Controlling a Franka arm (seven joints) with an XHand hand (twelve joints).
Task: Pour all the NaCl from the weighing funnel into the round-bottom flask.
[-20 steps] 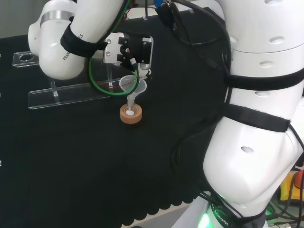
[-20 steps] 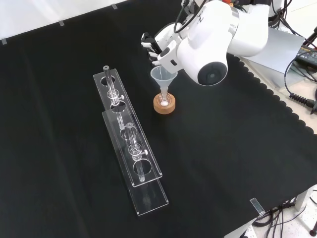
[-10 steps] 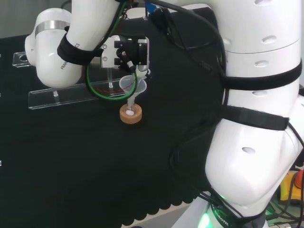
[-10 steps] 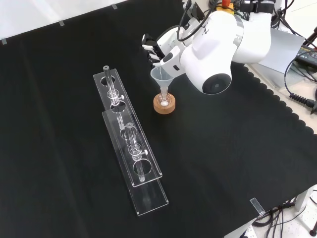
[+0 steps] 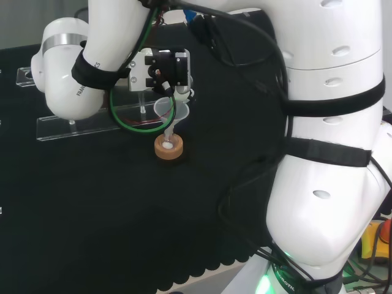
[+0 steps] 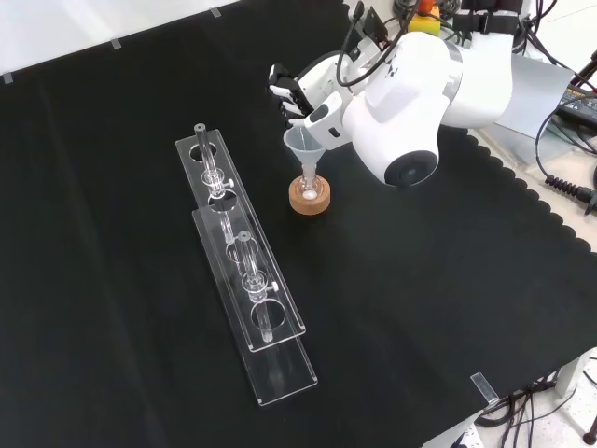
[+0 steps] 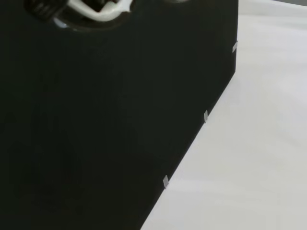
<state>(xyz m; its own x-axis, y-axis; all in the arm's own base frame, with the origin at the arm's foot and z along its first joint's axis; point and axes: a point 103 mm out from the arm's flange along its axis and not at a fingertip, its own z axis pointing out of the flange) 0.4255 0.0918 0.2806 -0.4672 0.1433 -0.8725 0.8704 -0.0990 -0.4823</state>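
Note:
The big funnel (image 5: 171, 111) (image 6: 305, 146) stands mouth up with its stem in a small round-bottom flask (image 6: 309, 186) on a cork ring (image 5: 168, 147) (image 6: 309, 197). White powder lies in the flask's bottom (image 5: 165, 144). The hand (image 5: 164, 69) (image 6: 290, 91) hangs right over the funnel's mouth with its fingers curled. A small pale piece, seemingly the weighing funnel (image 5: 182, 93), reaches from the fingers down to the funnel's rim; its contents are hidden. In the wrist view a blurred part of the hand (image 7: 93, 9) shows over black cloth.
Two long clear racks (image 6: 244, 280) (image 5: 92, 122) with glass pieces stand to the left of the flask in the front view. The arm's big white link (image 6: 410, 103) hangs close beside the funnel. The cloth's edge (image 7: 199, 120) borders a white surface.
The arm's big link has swung a little to the right and down in the front view. The hand stays over the funnel's mouth, nearly in place.

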